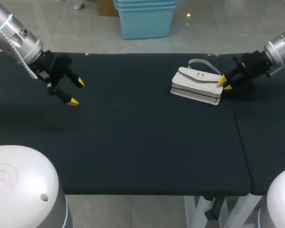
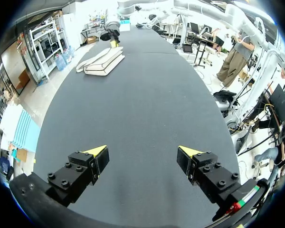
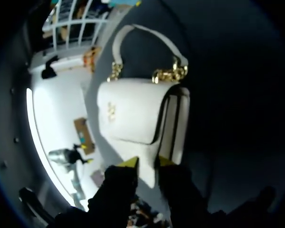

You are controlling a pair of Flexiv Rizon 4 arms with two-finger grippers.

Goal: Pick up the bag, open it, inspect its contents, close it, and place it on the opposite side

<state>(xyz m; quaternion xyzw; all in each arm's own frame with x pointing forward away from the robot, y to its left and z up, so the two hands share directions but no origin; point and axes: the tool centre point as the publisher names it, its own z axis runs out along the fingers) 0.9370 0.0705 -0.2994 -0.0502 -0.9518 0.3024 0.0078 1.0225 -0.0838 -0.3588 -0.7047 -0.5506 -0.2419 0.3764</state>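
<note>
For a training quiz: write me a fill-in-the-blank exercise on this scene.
The bag is ___ in colour.
The left gripper stands ___, holding nothing.
The gripper at the bag belongs to my ___ arm.
The bag's chain links are ___ coloured.
Missing: white; open; right; gold.

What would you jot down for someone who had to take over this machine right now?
Left tool: open, holding nothing, above the left part of the table.
Right tool: shut on the right end of the bag.
Bag: white, flap closed, lying flat on the table's right part.
Done: the grip only.
Left to do: lift the bag, open it, look inside, close it, set it down on the left side.
</note>
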